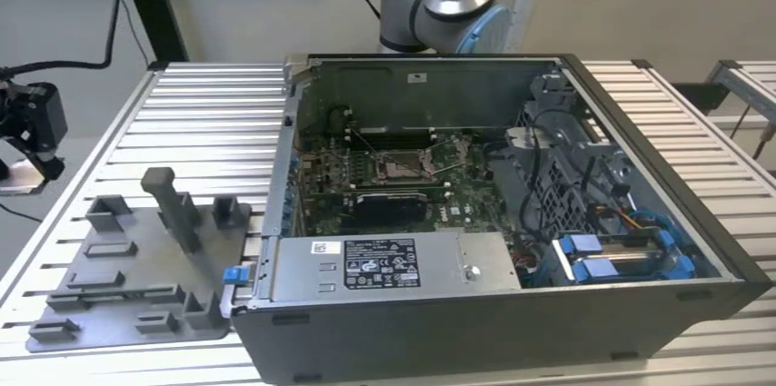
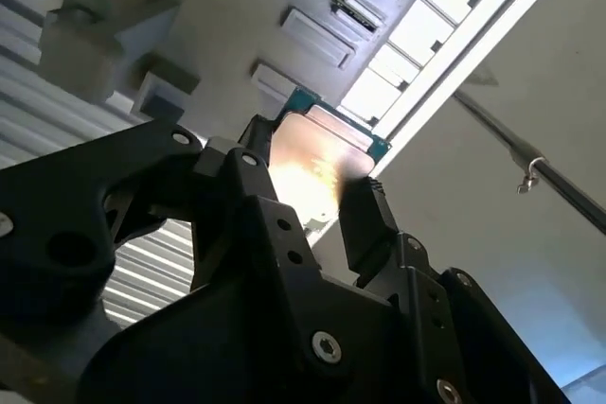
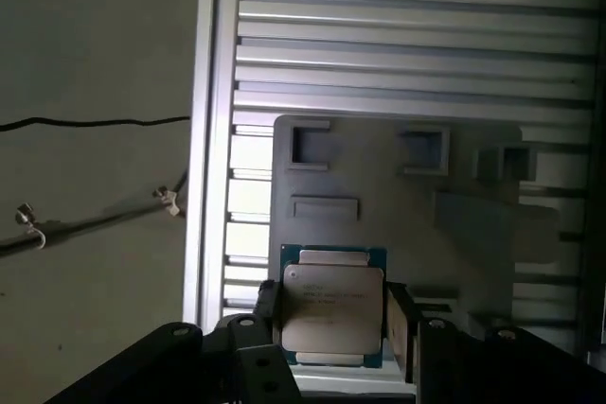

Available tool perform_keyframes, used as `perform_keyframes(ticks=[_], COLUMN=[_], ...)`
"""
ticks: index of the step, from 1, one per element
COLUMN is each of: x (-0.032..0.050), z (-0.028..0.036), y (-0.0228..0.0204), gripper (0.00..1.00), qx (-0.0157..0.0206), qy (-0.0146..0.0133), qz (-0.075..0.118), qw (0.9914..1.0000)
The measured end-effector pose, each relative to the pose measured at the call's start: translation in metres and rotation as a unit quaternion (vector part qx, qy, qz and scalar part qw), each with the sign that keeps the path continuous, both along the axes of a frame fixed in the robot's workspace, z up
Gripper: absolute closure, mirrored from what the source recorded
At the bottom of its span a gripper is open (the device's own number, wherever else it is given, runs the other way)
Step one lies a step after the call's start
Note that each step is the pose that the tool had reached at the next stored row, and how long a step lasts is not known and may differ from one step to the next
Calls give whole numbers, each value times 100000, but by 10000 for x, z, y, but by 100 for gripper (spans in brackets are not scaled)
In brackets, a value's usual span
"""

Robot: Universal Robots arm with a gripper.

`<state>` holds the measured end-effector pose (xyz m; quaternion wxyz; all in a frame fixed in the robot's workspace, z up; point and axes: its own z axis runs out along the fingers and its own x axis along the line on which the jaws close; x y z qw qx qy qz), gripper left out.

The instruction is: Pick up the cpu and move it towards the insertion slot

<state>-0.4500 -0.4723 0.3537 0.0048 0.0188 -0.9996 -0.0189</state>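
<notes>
First wrist view puts the cpu (image 3: 333,305) squarely between the two fingers (image 3: 268,314) of the pincer (image 3: 333,321), which is clenched on the chip's opposite edges. The pale lid faces the camera with a green rim around it. Below it lies the grey fixture tray (image 3: 407,196) on the slatted counter (image 3: 379,35).

In the exterior view the insertion slot (image 1: 401,165) sits on the green board inside the open computer case (image 1: 510,277). The case is right beside the tray, towards the exterior view's right.

Because the hold is only on thin edges, the carry probably calls for steady, unhurried travel with the chip held level, so it cannot twist or slip. The path should pass above the tray's upright blocks and the case wall, then approach the socket from overhead. Holding the chip's sides parallel to the silver frame, and clear of the wire levers, would ease alignment.
</notes>
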Motion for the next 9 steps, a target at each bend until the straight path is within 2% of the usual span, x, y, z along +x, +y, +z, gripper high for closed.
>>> perform_keyframes(ticks=[9], x=[0], z=[409], y=[0], gripper=[100], qx=[-4], qy=[51], qz=[0], qw=[100000])
